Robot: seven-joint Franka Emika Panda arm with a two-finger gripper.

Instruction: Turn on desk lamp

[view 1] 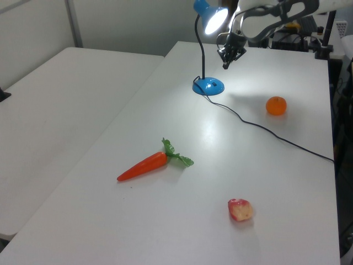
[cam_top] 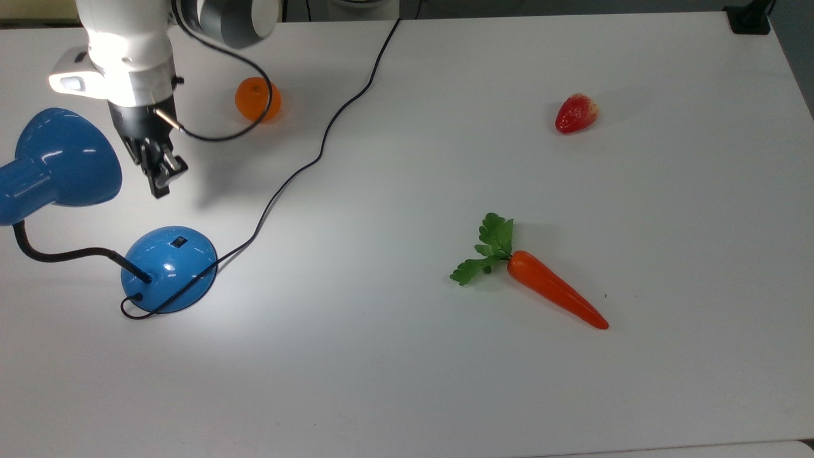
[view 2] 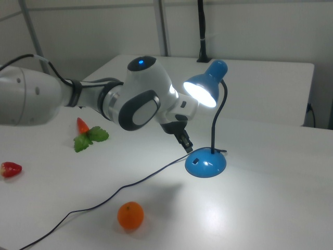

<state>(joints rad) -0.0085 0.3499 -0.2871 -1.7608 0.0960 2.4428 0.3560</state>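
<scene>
desk lamp (cam_top: 168, 267) sits at the top view's left edge of the table (cam_top: 445, 381), base flat, shade (view 2: 202, 89) glowing, bright pool on the table beside it. Judging by that, the switch (cam_top: 180, 241) is already thrown. Pincer (cam_top: 160, 181) hangs above and clear of the base, fingers narrow, holding nothing. Step in hand looks like retreat: go straight up, stay off the gooseneck (view 2: 222, 120) and shade just beside the wrist, and don't snag the black cord (cam_top: 305, 165) running past the orange (cam_top: 257, 98). No re-press, or it toggles off.
</scene>
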